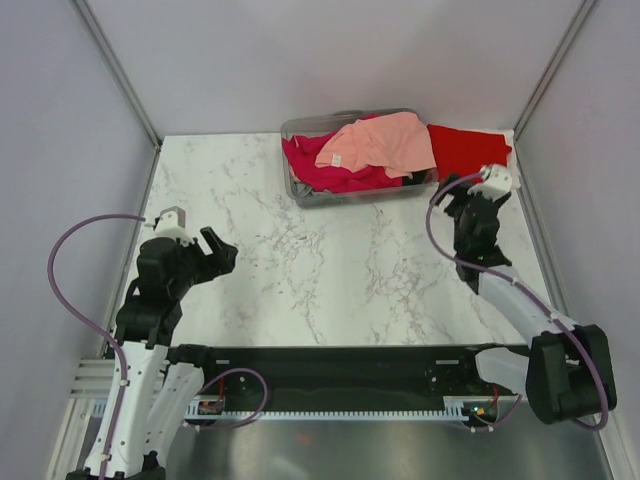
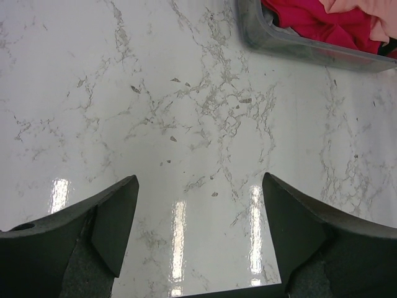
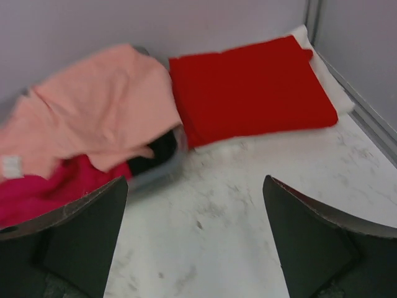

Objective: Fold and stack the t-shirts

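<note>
Salmon shirt (image 1: 378,143) is draped loose over the bin (image 1: 300,190), on magenta shirt (image 1: 325,170) and black shirt (image 3: 158,152). Red shirt (image 1: 465,148) is laid folded on white shirt on the worktop (image 1: 330,270), touching the bin's right end. Left fingers (image 1: 220,252) and right fingers (image 1: 472,208) are spread wide, nothing held.

Folded red shirt (image 3: 251,90) lies beside, perhaps touching, salmon shirt (image 3: 93,112).

Overhead view high; wrist views low, sharing bin (image 2: 298,48).
</note>
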